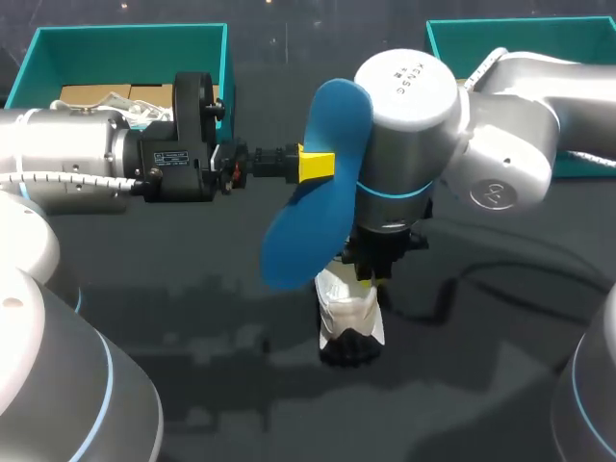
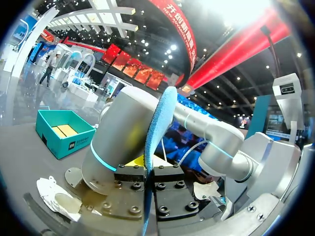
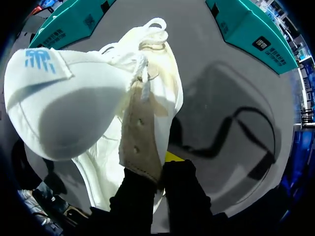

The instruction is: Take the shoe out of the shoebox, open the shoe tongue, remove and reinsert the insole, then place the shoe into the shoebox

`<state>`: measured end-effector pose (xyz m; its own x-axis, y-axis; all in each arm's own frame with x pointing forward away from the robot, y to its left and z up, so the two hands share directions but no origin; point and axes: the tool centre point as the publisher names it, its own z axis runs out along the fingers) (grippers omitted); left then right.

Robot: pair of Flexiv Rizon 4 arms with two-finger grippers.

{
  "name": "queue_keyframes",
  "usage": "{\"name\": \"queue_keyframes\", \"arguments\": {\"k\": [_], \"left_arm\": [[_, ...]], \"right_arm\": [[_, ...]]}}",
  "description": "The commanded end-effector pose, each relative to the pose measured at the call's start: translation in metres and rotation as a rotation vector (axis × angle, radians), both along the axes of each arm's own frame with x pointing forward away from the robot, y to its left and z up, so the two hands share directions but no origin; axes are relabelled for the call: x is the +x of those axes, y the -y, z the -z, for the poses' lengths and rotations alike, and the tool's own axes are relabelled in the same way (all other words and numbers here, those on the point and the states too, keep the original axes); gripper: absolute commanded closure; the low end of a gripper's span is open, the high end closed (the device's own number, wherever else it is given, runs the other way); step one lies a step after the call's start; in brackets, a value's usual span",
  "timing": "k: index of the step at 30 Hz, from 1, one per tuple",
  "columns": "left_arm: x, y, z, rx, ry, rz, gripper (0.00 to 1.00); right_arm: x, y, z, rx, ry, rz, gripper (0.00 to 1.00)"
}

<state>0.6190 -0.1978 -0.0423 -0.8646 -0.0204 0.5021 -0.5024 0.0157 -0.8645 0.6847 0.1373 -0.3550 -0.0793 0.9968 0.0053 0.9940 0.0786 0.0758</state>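
Note:
A blue insole (image 1: 313,192) hangs upright above the table's middle, and my left gripper (image 1: 316,164) is shut on its edge. In the left wrist view the insole (image 2: 157,128) stands edge-on between that gripper's (image 2: 150,173) fingers. Just below it the white shoe (image 1: 348,322) sits on the dark table. My right gripper (image 1: 373,274) comes down from above and is shut on the shoe's upper. In the right wrist view the gripper (image 3: 160,169) pinches the tan-lined lace flap of the shoe (image 3: 142,128), and the white tongue (image 3: 54,103) is folded wide open.
A teal shoebox (image 1: 125,58) with paper inside stands at the back left. Another teal box (image 1: 520,43) is at the back right, partly behind my right arm (image 1: 500,125). A dark shadow (image 3: 236,137) lies on the table beside the shoe.

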Motion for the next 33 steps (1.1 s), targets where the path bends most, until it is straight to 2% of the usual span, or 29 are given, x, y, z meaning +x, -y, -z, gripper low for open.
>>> {"name": "queue_keyframes", "arguments": {"k": [1,22,23,24,25,26,27,28,33], "left_arm": [[-0.001,0.001,0.001,-0.002,0.0,-0.003,1.0],[-0.001,0.001,0.001,-0.002,0.0,-0.003,1.0],[-0.001,0.001,0.001,-0.002,0.0,-0.003,1.0],[-0.001,0.001,0.001,-0.002,0.0,-0.003,1.0],[-0.001,0.001,0.001,-0.002,0.0,-0.003,1.0],[-0.001,0.001,0.001,-0.002,0.0,-0.003,1.0],[-0.001,0.001,0.001,-0.002,0.0,-0.003,1.0],[-0.001,0.001,0.001,-0.002,0.0,-0.003,1.0],[-0.001,0.001,0.001,-0.002,0.0,-0.003,1.0]], "right_arm": [[0.0,0.002,0.007,0.011,0.004,0.015,1.0],[0.002,0.008,0.037,0.079,-0.029,0.041,0.98],[0.002,0.008,0.037,0.081,-0.03,0.04,0.76],[0.002,0.008,0.037,0.084,-0.03,0.039,0.6],[0.002,0.008,0.037,0.085,-0.03,0.039,0.5],[0.002,0.009,0.037,0.086,-0.031,0.038,0.2],[0.002,0.009,0.036,0.089,-0.031,0.037,0.06],[0.001,0.009,0.035,0.091,-0.03,0.036,0.0],[-0.003,0.014,0.019,0.117,-0.016,0.025,0.0]]}}
